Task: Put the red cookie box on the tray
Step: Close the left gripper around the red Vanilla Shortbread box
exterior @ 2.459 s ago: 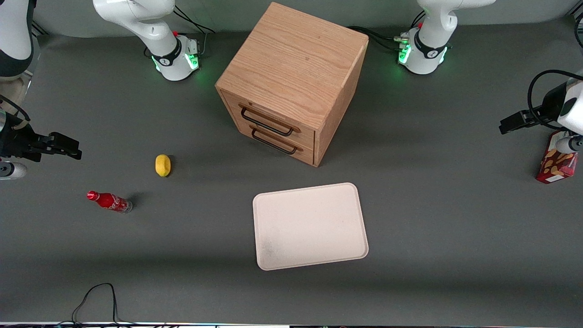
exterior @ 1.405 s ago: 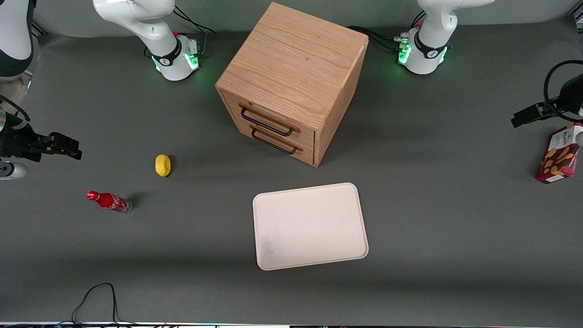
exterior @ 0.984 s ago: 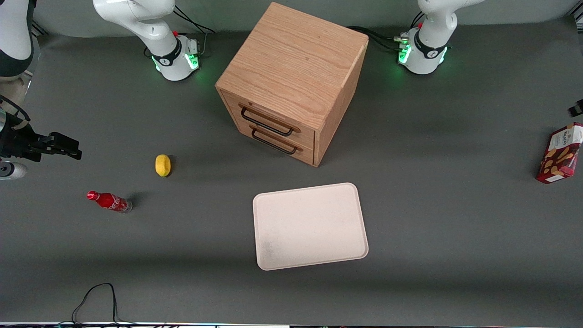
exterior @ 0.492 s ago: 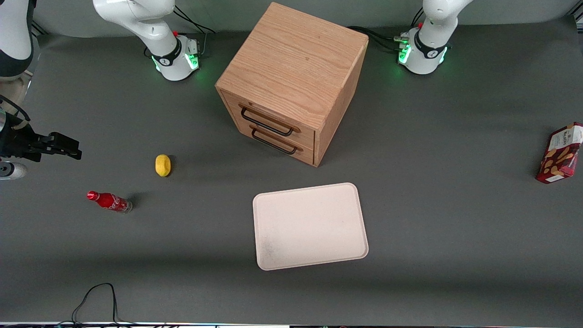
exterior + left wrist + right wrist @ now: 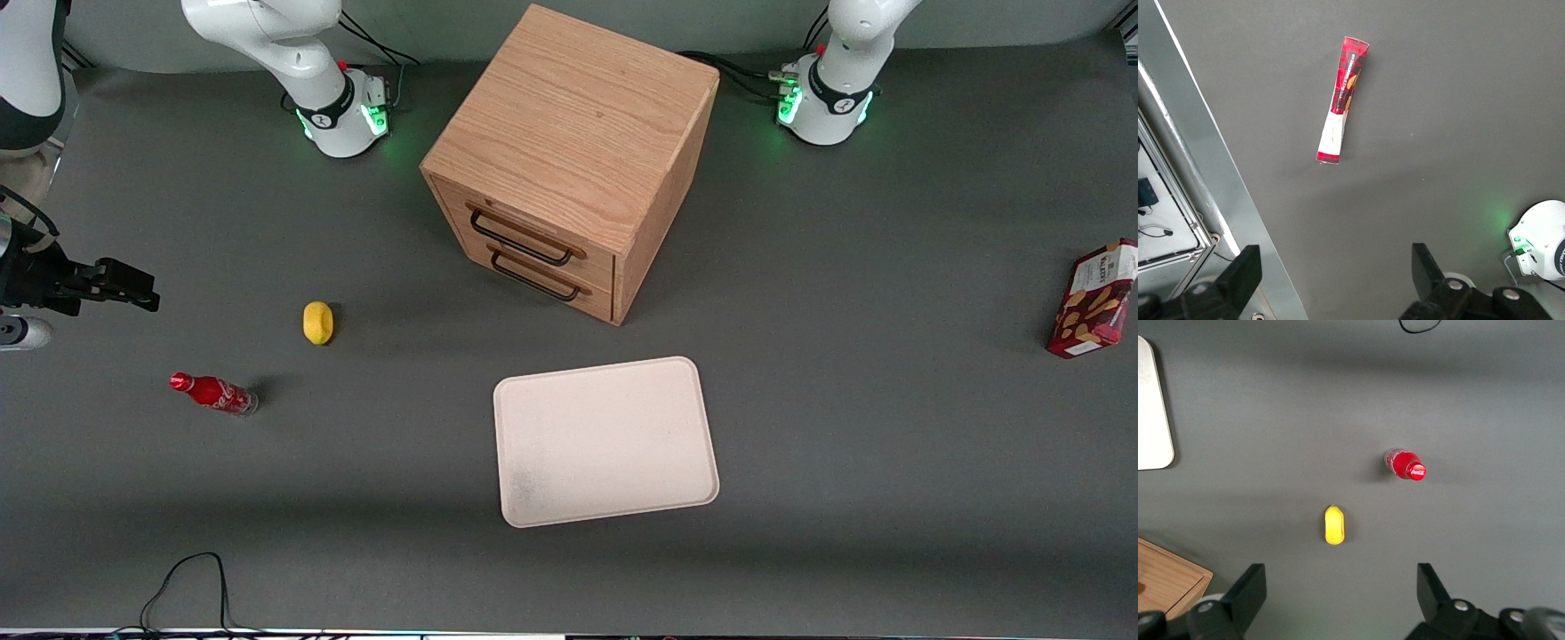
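**Camera setup**

Front camera looks steeply down over the whole worktop (image 5: 845, 444). Left wrist camera looks straight down from high up, gripper (image 5: 1337, 283) fingers spread above the red cookie box (image 5: 1341, 100). Right wrist camera looks down on the soda bottle (image 5: 1406, 465). Front shares both.

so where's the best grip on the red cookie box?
Probably mid-length, coming from above with fingers across its thin dimension. The red cookie box stands on a narrow long edge, clear of everything. The gripper hangs open high above it.
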Robot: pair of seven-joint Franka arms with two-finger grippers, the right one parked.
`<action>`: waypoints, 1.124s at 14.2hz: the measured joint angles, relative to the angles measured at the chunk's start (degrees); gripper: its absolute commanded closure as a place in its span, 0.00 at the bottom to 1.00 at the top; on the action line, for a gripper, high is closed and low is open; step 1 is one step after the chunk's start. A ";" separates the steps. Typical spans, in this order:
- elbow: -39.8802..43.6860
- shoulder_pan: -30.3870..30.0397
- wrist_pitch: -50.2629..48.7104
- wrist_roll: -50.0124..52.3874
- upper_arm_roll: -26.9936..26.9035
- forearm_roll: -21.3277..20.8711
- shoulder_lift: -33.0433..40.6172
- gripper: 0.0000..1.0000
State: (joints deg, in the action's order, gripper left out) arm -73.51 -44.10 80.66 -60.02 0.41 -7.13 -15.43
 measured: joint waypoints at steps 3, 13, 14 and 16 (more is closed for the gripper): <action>-0.35 0.06 0.55 -0.07 0.38 0.00 -1.23 0.00; -22.29 1.43 29.05 -4.93 1.45 -0.95 -4.28 0.00; -25.18 1.43 32.82 -6.45 1.42 -0.99 -4.36 0.00; -30.51 1.41 39.16 -8.15 1.33 -1.01 -4.68 0.00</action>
State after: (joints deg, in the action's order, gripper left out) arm -104.02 -42.69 119.81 -68.17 1.73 -8.14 -20.11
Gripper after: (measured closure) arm 0.000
